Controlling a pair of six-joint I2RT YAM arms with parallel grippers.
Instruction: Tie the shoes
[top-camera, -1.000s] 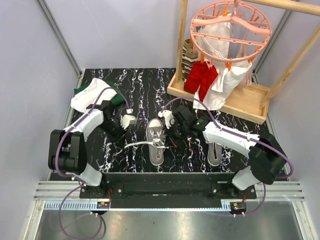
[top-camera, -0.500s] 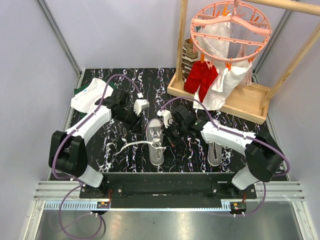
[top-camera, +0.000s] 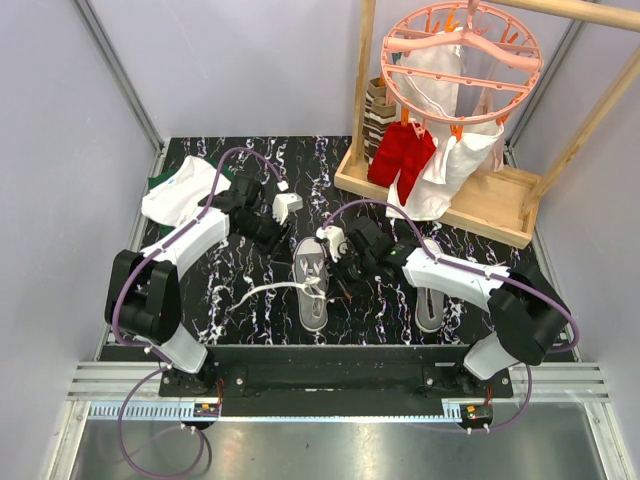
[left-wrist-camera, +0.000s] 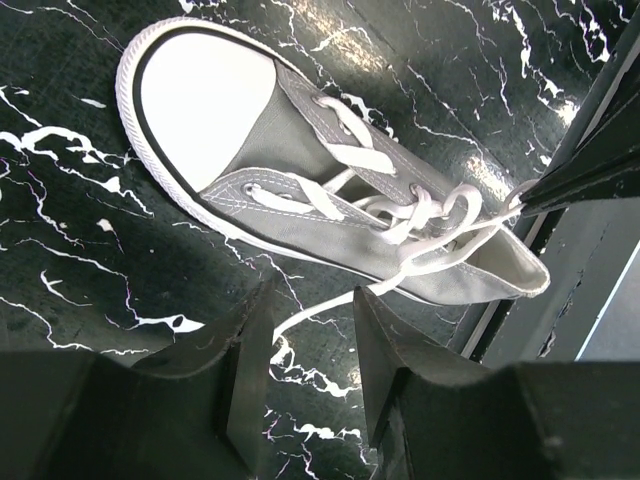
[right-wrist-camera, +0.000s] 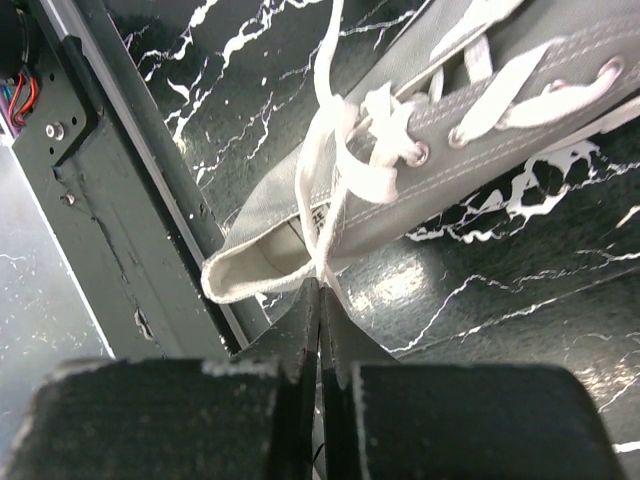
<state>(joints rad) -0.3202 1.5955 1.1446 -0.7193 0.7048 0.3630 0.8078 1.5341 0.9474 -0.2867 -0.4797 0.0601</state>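
Observation:
One grey sneaker (top-camera: 312, 285) lies mid-table with its white toe cap toward the back. Its laces are loosely crossed, and one white lace (top-camera: 262, 291) trails left on the table. The second sneaker (top-camera: 430, 303) lies to the right, partly under my right arm. My left gripper (top-camera: 272, 243) is open and empty, left of and behind the first sneaker's toe. In the left wrist view its gripper (left-wrist-camera: 310, 345) frames the trailing lace (left-wrist-camera: 300, 318) below the sneaker (left-wrist-camera: 300, 170). My right gripper (top-camera: 343, 280) is shut on a lace (right-wrist-camera: 322, 262) at the sneaker's heel opening (right-wrist-camera: 260, 265).
Folded white and green clothes (top-camera: 183, 190) lie at the back left. A wooden rack base (top-camera: 450, 205) stands at the back right, with a pink round hanger (top-camera: 460, 50) holding red and white garments. A dark metal rail (right-wrist-camera: 110, 180) runs along the table's near edge.
My left gripper has moved from beside the shoe's left side back and right toward its toe, leaving the left lace lying on the table. My right gripper has shifted only slightly.

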